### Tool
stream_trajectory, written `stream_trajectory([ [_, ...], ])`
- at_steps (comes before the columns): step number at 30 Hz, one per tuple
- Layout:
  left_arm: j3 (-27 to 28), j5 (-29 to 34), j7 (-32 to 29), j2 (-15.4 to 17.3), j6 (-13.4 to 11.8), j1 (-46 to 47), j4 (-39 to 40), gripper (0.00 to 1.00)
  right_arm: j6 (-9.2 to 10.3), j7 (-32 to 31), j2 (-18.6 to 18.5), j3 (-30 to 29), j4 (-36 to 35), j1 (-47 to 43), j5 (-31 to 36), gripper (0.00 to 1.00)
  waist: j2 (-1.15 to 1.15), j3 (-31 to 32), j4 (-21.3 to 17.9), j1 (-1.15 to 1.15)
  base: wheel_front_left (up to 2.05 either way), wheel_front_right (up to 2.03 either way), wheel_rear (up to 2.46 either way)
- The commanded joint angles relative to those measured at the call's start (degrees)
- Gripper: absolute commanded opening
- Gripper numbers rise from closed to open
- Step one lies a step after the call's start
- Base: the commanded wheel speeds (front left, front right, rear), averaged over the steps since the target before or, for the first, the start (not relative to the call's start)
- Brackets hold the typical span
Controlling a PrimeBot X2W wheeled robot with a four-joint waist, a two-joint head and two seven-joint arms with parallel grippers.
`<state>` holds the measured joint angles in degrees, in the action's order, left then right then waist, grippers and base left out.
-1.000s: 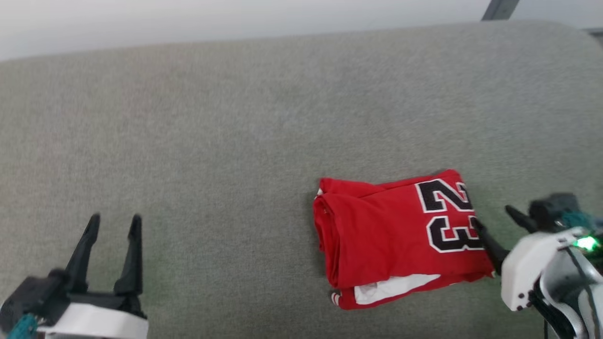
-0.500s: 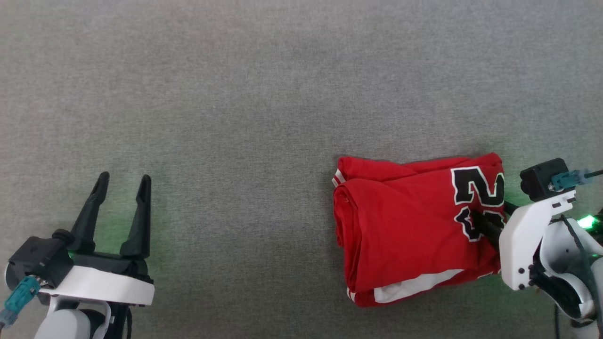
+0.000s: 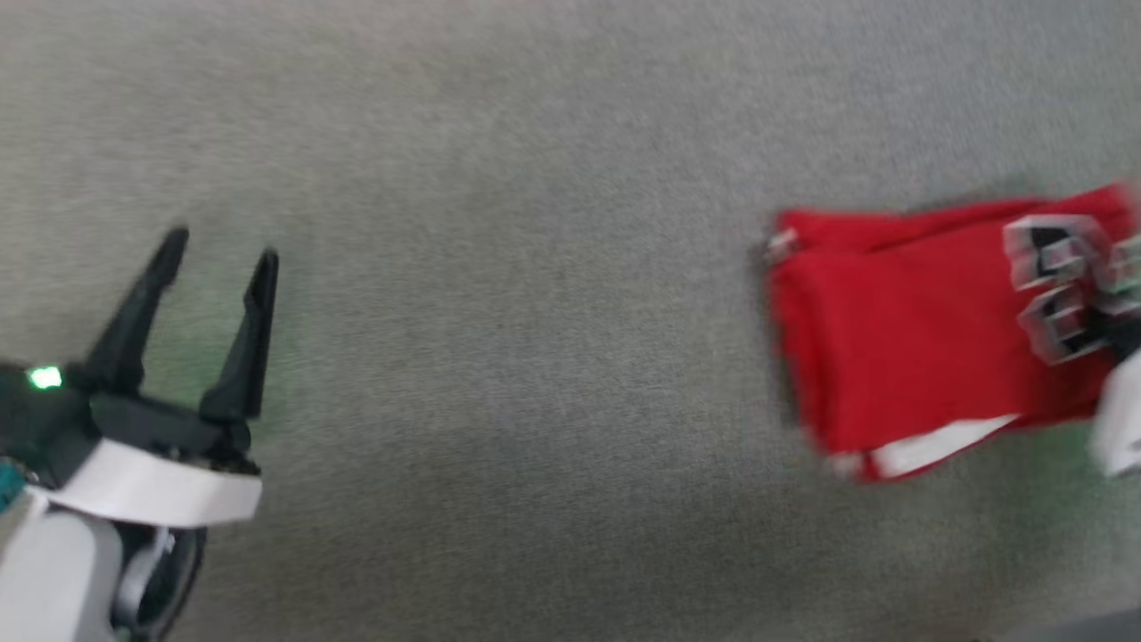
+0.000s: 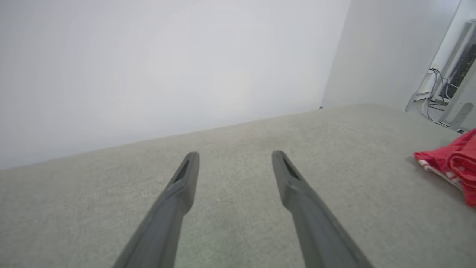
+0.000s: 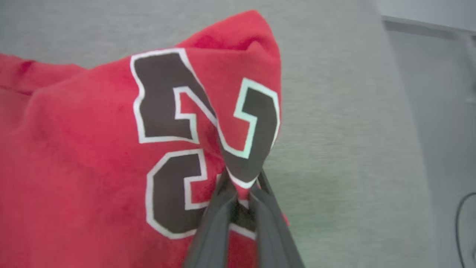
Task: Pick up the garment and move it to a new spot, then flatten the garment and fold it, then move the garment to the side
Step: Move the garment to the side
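The garment is a red jersey folded into a rough rectangle, lying at the right of the grey surface in a blurred head view, with black white-outlined numbers near its right edge and a white strip along its near edge. In the right wrist view my right gripper is shut on a pinched fold of the garment at the numbers. Its white wrist housing shows at the head view's right edge. My left gripper stands open over bare surface, far left of the garment. The left wrist view catches the garment at its right edge.
A pale wall rises behind the grey surface. Cables and equipment stand past the surface's far right corner. In the right wrist view the surface's edge runs close to the right of the garment.
My right gripper has closed on the garment's numbered edge. The head camera has swung, so the whole picture has shifted; the garment now sits farther right and higher in it.
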<state>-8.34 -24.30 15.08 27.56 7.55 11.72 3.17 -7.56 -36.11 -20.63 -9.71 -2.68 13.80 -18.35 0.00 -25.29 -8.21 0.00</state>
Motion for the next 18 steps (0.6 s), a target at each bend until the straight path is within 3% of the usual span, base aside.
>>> stream_trajectory([
  [1, -0.73, -0.51, 0.09, 1.5, -0.16, 2.31, 1.06, 1.0, 0.15, 1.5, -0.24, -2.75, 0.69, 1.21, 1.19, 0.0, 0.0, -3.08, -2.38, 0.0, 0.0, 0.0, 0.0],
  [10, -7.2, -1.08, 0.08, 9.26, -0.16, 12.91, 5.84, 1.0, 0.16, 9.82, 1.19, -17.0, 7.15, 7.7, 6.44, 0.0, 0.0, -10.71, -4.49, 0.0, 0.0, 0.0, 0.0],
  [18, -10.01, -1.19, 0.08, 12.24, -0.16, 19.82, 7.44, 1.0, 0.15, 17.54, 2.22, -25.06, 15.43, 17.28, 13.24, 0.0, 0.0, -14.7, -4.62, 0.0, 0.0, 0.0, 0.0],
])
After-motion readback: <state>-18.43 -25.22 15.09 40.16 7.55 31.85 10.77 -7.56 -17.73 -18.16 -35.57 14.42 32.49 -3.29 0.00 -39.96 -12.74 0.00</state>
